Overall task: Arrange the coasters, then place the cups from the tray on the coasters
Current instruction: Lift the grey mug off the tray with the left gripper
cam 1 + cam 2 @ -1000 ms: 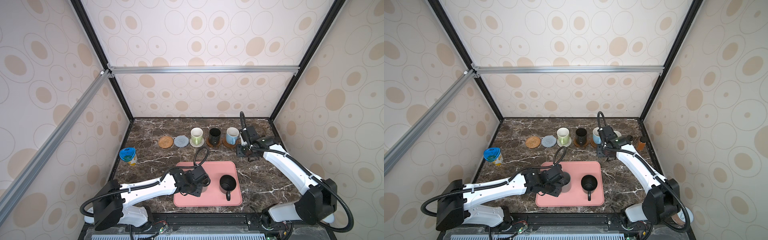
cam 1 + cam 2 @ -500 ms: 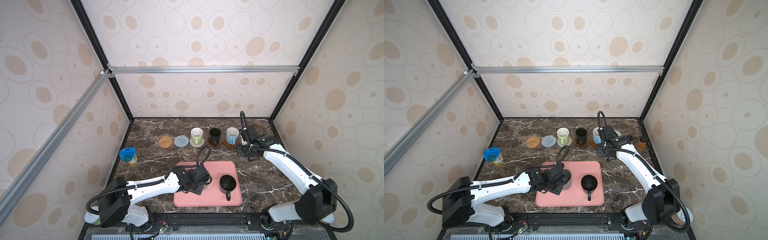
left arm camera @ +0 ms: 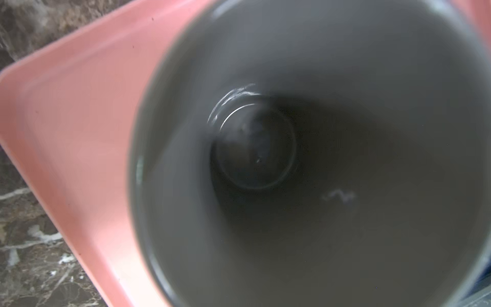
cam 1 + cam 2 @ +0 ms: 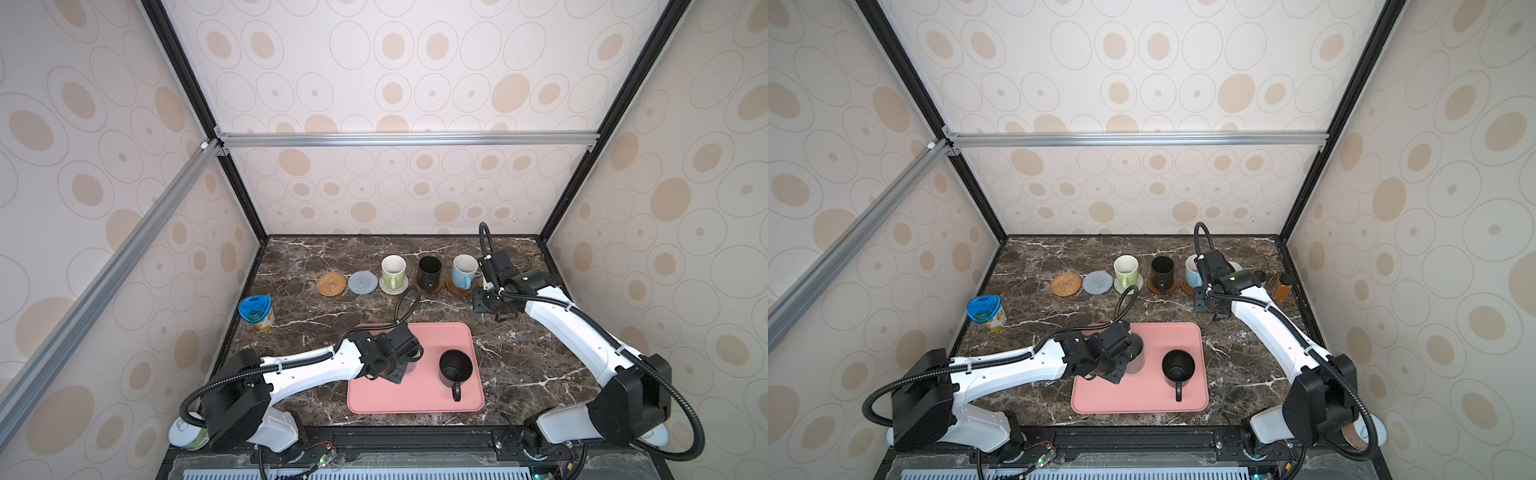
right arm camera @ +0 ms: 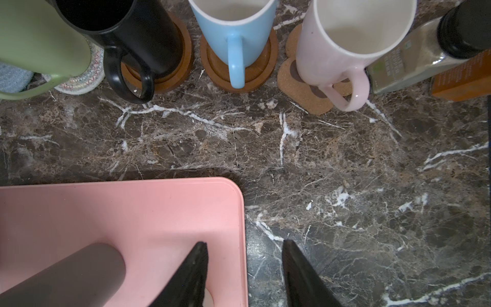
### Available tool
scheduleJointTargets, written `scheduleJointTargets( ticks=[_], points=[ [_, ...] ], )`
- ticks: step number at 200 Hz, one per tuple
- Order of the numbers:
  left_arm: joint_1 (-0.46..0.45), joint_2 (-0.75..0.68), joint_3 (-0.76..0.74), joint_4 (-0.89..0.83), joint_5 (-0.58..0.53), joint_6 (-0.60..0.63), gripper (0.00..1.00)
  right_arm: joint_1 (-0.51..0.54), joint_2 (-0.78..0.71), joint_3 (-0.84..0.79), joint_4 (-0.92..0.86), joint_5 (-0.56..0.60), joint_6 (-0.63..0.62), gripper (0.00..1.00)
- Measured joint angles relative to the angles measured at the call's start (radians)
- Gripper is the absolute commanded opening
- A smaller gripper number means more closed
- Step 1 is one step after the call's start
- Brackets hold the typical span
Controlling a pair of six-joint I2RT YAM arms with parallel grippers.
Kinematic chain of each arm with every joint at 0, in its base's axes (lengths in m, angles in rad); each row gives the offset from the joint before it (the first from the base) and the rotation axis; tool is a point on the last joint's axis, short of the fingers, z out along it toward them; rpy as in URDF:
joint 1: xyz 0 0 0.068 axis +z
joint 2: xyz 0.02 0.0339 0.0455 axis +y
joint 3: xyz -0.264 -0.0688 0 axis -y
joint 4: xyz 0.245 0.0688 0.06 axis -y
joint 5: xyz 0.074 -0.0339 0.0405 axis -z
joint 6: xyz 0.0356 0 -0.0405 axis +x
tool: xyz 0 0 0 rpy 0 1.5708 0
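Observation:
The pink tray (image 4: 415, 399) lies front centre and holds two cups. My left gripper (image 4: 399, 365) is down over the grey cup (image 4: 1136, 353). Its wrist view looks straight into that grey cup (image 3: 292, 159), and its fingers are hidden. A black cup (image 4: 456, 368) stands beside it. Along the back, the rattan coaster (image 4: 331, 284) and the blue-grey coaster (image 4: 363, 282) are bare. The green cup (image 4: 393, 270), another black cup (image 4: 429, 270), the blue cup (image 4: 464, 270) and the pink cup (image 5: 345, 40) each stand on a coaster. My right gripper (image 5: 244, 244) hangs open and empty over the tray's far right corner.
A blue-lidded can (image 4: 255, 311) stands by the left wall. A spice bottle (image 5: 411, 58) and an amber bottle (image 4: 1283, 286) stand at the back right, next to the pink cup. Another can (image 4: 187, 432) sits behind the left arm's base.
My left gripper has edged together with the grey cup toward the back of the tray. The right arm has not moved.

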Motion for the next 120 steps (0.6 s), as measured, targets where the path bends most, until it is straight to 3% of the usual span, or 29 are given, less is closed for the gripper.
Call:
scheduleJointTargets(
  ticks=[120],
  points=[
    [0.012, 0.007, 0.002, 0.058, -0.016, 0.016, 0.21, 0.0, 0.017, 0.002, -0.008, -0.001, 0.008, 0.49]
  ],
)
